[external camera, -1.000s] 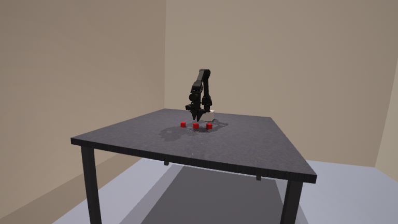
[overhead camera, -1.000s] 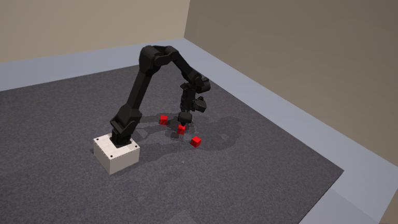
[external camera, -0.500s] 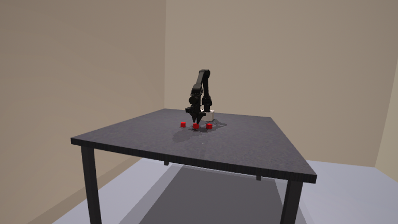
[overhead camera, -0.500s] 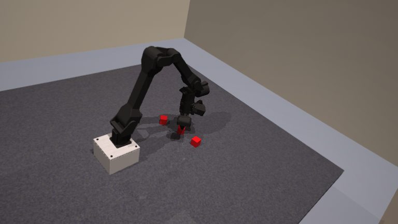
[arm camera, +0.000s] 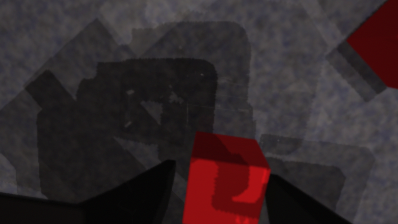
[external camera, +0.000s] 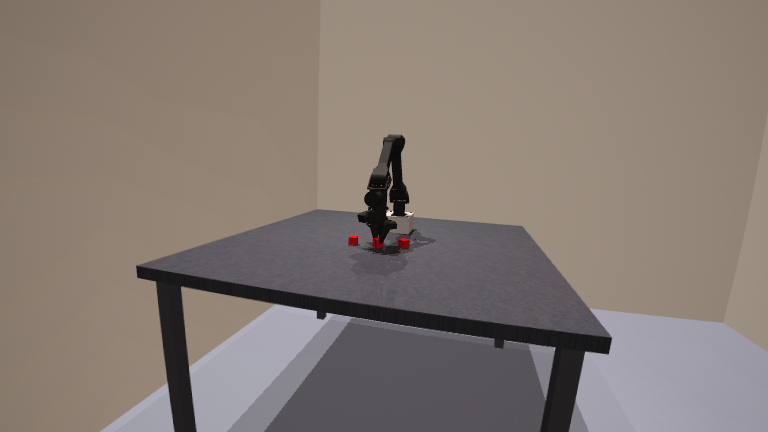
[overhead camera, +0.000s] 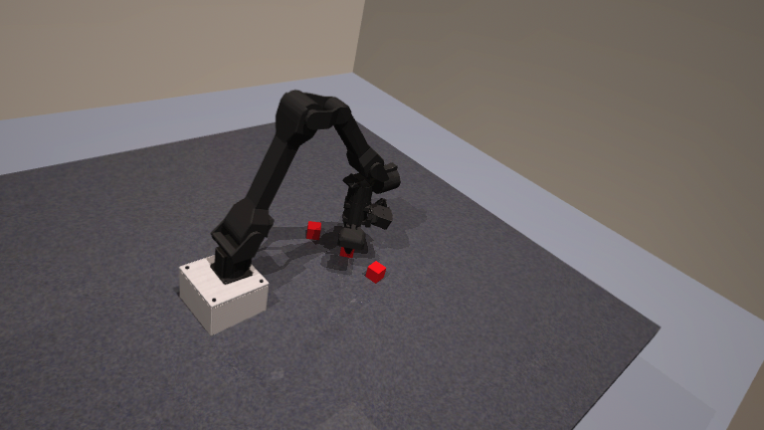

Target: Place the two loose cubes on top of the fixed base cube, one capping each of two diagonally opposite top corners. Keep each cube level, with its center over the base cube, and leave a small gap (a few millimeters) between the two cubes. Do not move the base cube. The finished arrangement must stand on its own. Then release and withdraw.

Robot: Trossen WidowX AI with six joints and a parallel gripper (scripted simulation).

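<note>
Three red cubes stand separately on the table; which is the base cube, I cannot tell. The middle cube (overhead camera: 343,254) (external camera: 378,245) (arm camera: 202,185) is under my gripper (overhead camera: 348,250) (external camera: 378,240) (arm camera: 220,175). The fingers are open, one on each side of it. In the wrist view a narrow gap shows between the left finger and the cube; the right finger is close against or touching it. The top view shows one outer cube (overhead camera: 313,230) toward the upper left and another cube (overhead camera: 376,272) toward the lower right. The exterior view shows a left cube (external camera: 352,240) and a right cube (external camera: 403,243).
The arm's pale base block (overhead camera: 239,314) (external camera: 406,224) stands on the dark table (overhead camera: 454,347) (external camera: 483,290). In the wrist view a turned red cube (arm camera: 381,45) lies at the upper right, partly cut off by the frame. The arm's shadows fall around the middle cube.
</note>
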